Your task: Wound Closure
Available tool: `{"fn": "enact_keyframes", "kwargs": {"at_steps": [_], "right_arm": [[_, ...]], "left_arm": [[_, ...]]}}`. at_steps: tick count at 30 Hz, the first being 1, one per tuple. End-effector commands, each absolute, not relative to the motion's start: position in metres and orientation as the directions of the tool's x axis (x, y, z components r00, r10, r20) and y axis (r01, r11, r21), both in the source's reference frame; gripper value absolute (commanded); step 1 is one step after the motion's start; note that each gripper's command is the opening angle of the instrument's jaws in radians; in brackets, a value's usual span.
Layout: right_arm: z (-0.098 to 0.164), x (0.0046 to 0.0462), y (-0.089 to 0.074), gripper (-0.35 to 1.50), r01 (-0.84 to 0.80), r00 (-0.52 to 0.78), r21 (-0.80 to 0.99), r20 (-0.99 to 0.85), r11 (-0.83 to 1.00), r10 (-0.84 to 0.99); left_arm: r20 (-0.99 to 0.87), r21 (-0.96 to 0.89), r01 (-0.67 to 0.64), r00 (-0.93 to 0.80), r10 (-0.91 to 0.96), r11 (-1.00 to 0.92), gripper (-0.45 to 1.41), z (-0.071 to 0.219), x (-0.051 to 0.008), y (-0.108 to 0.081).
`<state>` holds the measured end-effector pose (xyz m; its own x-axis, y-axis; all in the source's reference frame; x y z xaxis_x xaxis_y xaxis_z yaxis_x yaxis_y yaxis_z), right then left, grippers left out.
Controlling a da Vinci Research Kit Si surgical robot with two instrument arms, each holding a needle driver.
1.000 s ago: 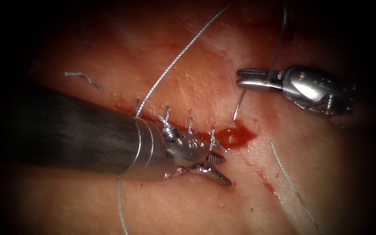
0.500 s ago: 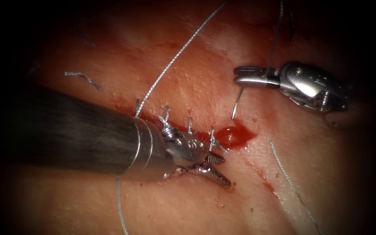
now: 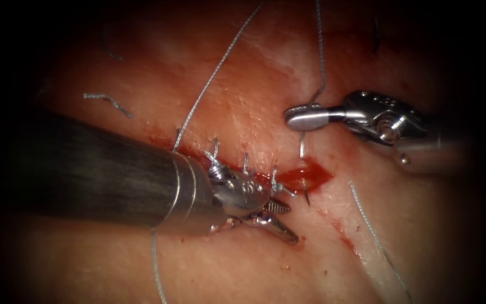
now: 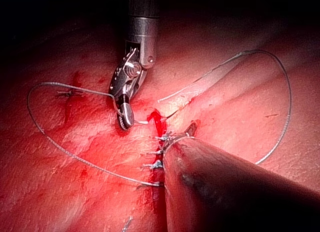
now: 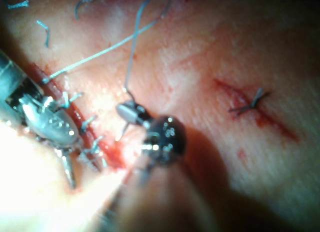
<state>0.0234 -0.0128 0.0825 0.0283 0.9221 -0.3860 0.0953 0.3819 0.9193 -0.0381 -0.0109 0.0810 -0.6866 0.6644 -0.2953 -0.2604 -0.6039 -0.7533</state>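
Two hands work at the cut (image 3: pixel 305 175) in the tissue (image 3: pixel 243 95). The right hand (image 3: pixel 299 118), jaws closed, holds the needle (image 3: pixel 303 169) near its thread end; since a second ago it has driven the point from the upper edge across the open, unstitched end and out past the lower edge. The left hand (image 3: pixel 279 217) rests beside the last stitch (image 3: pixel 275 181), jaws parted, holding nothing. Step in hand: a new bite. Thread (image 3: pixel 215 73) trails upward.

We see no walls, floor or furniture. Light falls bright at the centre of the endoscope view and fades to black at the edges; the wrist views are strongly lit.
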Motion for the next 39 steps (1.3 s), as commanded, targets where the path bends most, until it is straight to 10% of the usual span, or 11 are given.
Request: {"fn": "enact_keyframes", "kwargs": {"at_steps": [1,15,20,26,39], "right_arm": [[0.0827,0.0239,-0.013,-0.35,0.101,0.03,0.927,-0.366,0.362,0.93],[0.0807,0.0235,-0.0187,-0.35,0.11,0.127,0.956,-0.284,0.271,0.95],[0.0805,0.0243,-0.02,0.67,0.076,0.076,0.906,-0.423,0.417,0.903],[0.0818,0.0238,-0.0178,1.3,-0.066,-0.031,0.835,-0.548,0.546,0.836],[0.0815,0.0222,-0.014,1.43,-0.269,-0.104,0.72,-0.682,0.639,0.724]], "left_arm": [[-0.297,-0.753,-0.258,-0.687,0.663,-0.605,0.22,0.0815,-0.0386,-0.011],[-0.296,-0.754,-0.258,-0.687,0.663,-0.604,0.22,0.0815,-0.0386,-0.0109],[-0.295,-0.756,-0.255,-0.689,0.662,-0.602,0.22,0.0813,-0.0385,-0.0109],[-0.296,-0.757,-0.254,-0.689,0.662,-0.602,0.2,0.0813,-0.0385,-0.0109],[-0.296,-0.757,-0.253,-0.69,0.661,-0.603,0.2,0.0813,-0.0384,-0.0109]]}}
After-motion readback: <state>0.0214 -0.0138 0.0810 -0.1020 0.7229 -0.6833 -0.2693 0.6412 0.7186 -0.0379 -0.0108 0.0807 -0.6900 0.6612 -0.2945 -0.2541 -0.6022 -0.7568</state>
